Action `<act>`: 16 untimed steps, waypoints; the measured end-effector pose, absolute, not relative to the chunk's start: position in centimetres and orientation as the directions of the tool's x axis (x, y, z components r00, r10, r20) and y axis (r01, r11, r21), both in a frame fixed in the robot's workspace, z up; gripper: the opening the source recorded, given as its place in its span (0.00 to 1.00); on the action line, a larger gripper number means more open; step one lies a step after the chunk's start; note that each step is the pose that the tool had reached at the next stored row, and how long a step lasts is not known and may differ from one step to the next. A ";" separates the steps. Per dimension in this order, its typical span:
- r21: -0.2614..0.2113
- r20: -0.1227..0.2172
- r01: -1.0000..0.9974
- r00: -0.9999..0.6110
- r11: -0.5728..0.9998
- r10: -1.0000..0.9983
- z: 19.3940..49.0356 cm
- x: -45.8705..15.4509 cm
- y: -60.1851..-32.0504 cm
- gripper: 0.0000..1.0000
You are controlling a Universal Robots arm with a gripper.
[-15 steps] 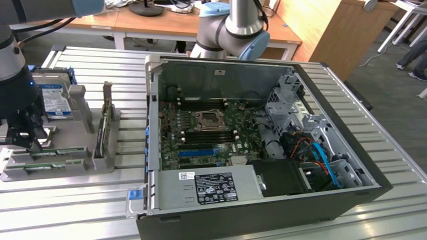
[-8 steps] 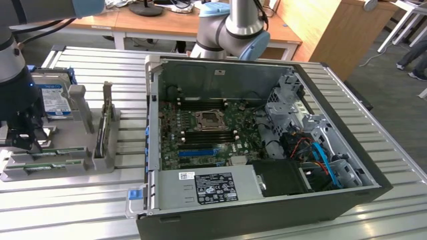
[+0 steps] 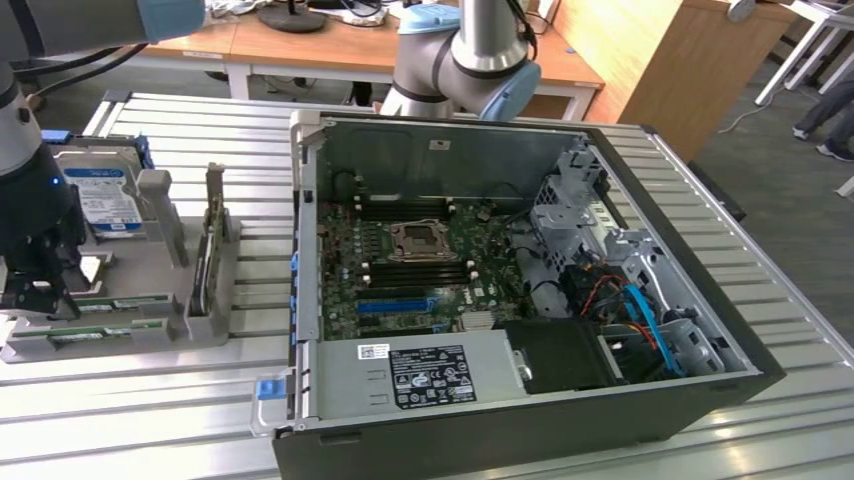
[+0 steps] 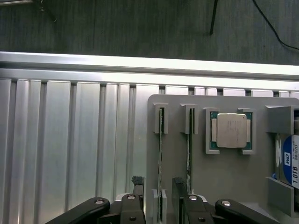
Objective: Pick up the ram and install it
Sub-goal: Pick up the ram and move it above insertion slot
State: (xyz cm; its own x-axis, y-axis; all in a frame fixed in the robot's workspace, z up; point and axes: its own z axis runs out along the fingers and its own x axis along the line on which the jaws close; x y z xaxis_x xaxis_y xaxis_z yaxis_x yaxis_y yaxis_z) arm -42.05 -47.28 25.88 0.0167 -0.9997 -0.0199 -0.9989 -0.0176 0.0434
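My jaws wide open, holding nothing. Ram point(image 4: 161, 149) stands on edge in gray holder point(image 4: 224, 177) slot, between my fingers point(image 4: 178, 191).

— How much of the ram point(image 4: 161, 140) can you follow?
— Only its thin upper edge. Chips and label face sideways, and the end at the holder's point(image 4: 224, 182) edge nearest the gripper point(image 4: 157, 183) sinks behind a clip. Whether the fingers point(image 4: 178, 186) touch it, I cannot tell.
— And the gripper's body?
— Cut off by the wrist picture's edge. In the exterior view the arm point(image 3: 34, 220) stands in front of the holder's edge at the exterior view's left.
— The hard drive point(image 4: 290, 161)?
— Cut at the picture's edge, so its label is only partly readable. The print on the power supply label point(image 3: 420, 375) is too small to read.
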 end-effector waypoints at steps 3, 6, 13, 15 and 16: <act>0.043 -0.020 -0.999 0.017 -0.017 -1.000 25.9 -42.1 -47.3 0.37; 0.043 -0.020 -0.999 0.017 -0.017 -1.000 25.6 -42.1 -47.3 0.37; 0.042 -0.020 -0.999 0.017 -0.018 -1.000 24.4 -42.1 -47.3 0.37; 0.042 -0.020 -0.999 0.017 -0.018 -1.000 24.1 -42.1 -47.3 0.37; 0.042 -0.020 -0.999 0.017 -0.018 -1.000 23.9 -42.1 -47.3 0.37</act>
State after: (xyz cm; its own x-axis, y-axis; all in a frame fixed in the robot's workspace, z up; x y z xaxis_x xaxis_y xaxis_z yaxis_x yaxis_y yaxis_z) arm -42.05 -47.28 23.91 0.0167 -0.9997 -0.0199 -0.9990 -0.0176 0.0417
